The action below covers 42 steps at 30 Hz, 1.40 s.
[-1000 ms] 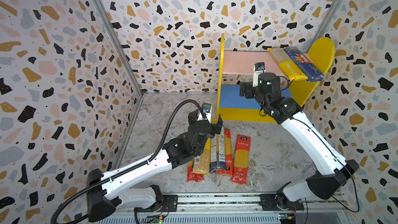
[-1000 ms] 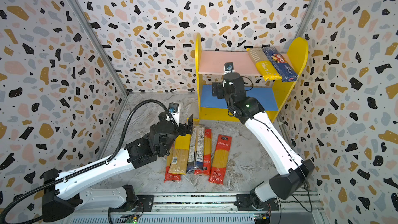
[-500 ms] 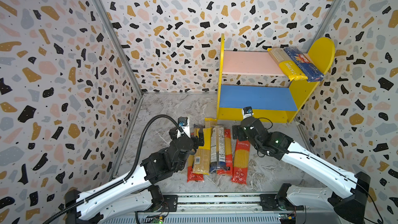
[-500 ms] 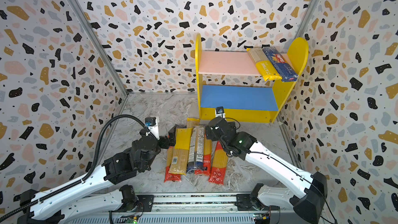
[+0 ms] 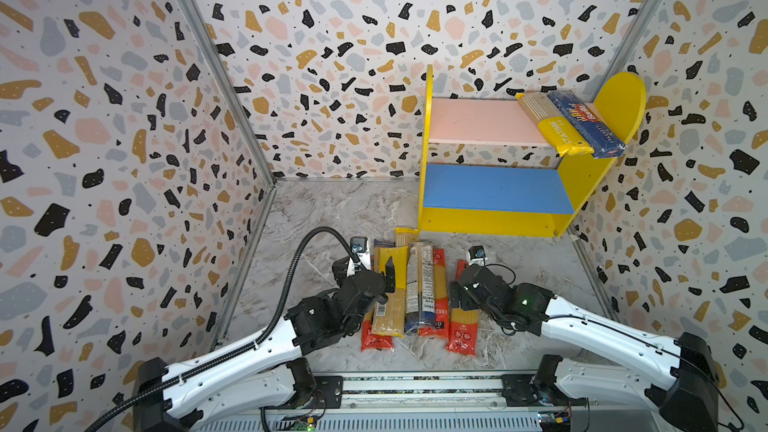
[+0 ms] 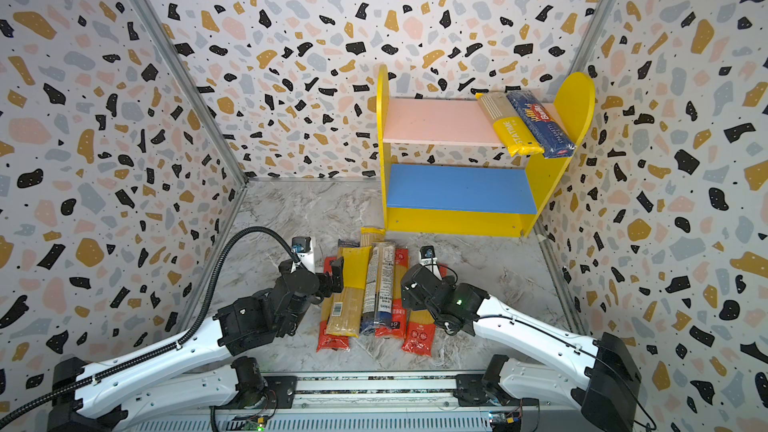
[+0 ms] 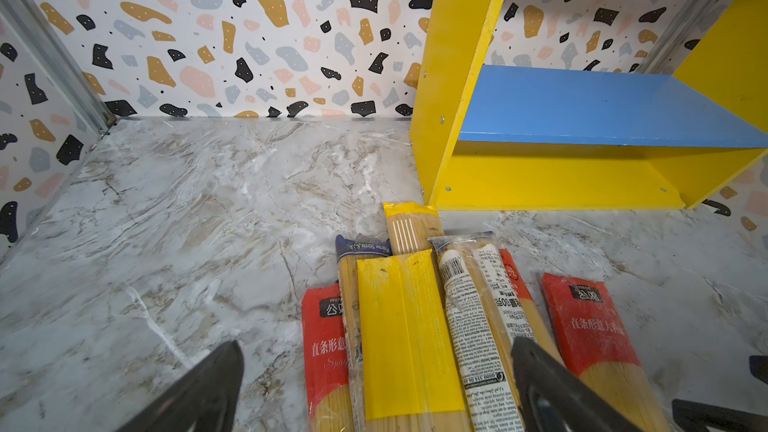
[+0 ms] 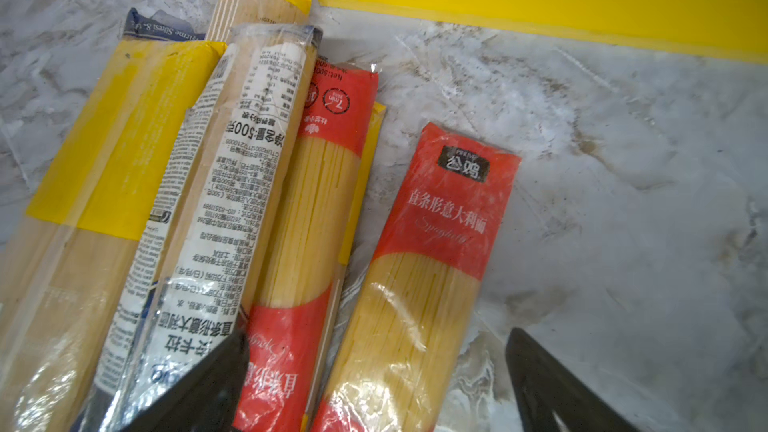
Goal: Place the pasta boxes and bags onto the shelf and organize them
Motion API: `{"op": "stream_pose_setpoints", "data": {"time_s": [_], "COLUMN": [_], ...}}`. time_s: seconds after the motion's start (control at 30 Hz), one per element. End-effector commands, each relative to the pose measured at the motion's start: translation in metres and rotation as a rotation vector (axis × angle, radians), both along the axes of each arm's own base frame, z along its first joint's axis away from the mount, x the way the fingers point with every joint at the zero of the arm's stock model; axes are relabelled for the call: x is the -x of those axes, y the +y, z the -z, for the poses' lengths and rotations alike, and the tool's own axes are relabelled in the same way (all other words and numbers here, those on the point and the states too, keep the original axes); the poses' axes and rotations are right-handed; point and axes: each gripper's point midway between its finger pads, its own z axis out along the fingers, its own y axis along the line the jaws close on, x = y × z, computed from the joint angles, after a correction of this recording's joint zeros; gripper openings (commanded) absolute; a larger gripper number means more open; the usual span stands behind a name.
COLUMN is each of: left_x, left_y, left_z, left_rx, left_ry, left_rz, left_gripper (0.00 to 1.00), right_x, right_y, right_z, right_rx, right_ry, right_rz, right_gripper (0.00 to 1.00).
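- Left wrist view: we see the left gripper [image 7: 376, 351] with its jaws spread wide and nothing gripped. Its dark fingers [image 7: 208, 388] straddle the left part of a pile of pasta packs.
- In both top views the pile lies on the marbled surface [image 5: 332, 209] near its front edge, in front of the shelf's left front corner.
- Leftmost we find a red pack [image 5: 376, 336], partly under a clear pack with a yellow end [image 5: 401, 272]. A dark blue pack end [image 7: 363, 245] peeks out from beneath that one.
- Another yellow-ended pack [image 5: 406, 235] reaches farthest back, just beside the shelf's base.
- Next come a clear pack with a white printed label [image 5: 417, 280] and a second red pack [image 5: 439, 284], side by side and touching.
- A third red pack [image 8: 436, 263] lies slightly apart on the right.
- In the right wrist view, the right gripper [image 8: 376, 338] gapes fully and holds nothing. Its jaws span the second and third red packs; we cannot tell whether they touch them.
- The shelf [image 5: 486, 222] stands at the back right corner of the surface, its pink upper board [image 5: 478, 122] above its blue lower board [image 5: 490, 189].
- On the pink board's right end lie a yellow PASTATIME pack [image 5: 557, 130] and a dark blue Barilla pack [image 5: 586, 122], touching. Their front ends overhang the board's front edge.
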Motion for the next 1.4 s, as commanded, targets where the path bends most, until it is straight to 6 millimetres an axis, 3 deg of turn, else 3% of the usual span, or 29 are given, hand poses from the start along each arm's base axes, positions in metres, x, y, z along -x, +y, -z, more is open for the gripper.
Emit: {"op": "stream_pose_setpoints", "data": {"time_s": [0.0, 0.27, 0.57, 1.0, 1.37], "left_x": [0.002, 0.008, 0.019, 0.026, 0.026], "left_y": [0.006, 0.023, 0.047, 0.062, 0.061], "left_z": [-0.001, 0.010, 0.003, -0.009, -0.007], "left_rx": [0.018, 0.000, 0.058, 0.081, 0.072], "left_ry": [-0.011, -0.001, -0.035, -0.067, -0.062], "left_rz": [-0.017, -0.049, -0.082, -0.088, -0.083], "left_gripper": [0.99, 1.00, 1.00, 1.00, 1.00], "right_x": [0.003, 0.012, 0.019, 0.035, 0.038], "right_y": [0.026, 0.076, 0.117, 0.139, 0.113], "right_z": [0.006, 0.024, 0.036, 0.032, 0.053], "right_rx": [-0.075, -0.048, 0.089, 0.123, 0.219], "right_ry": [0.032, 0.073, 0.097, 0.123, 0.163], "right_rz": [-0.035, -0.120, -0.153, -0.131, -0.034], "right_gripper": [0.97, 0.97, 0.97, 0.97, 0.97]}}
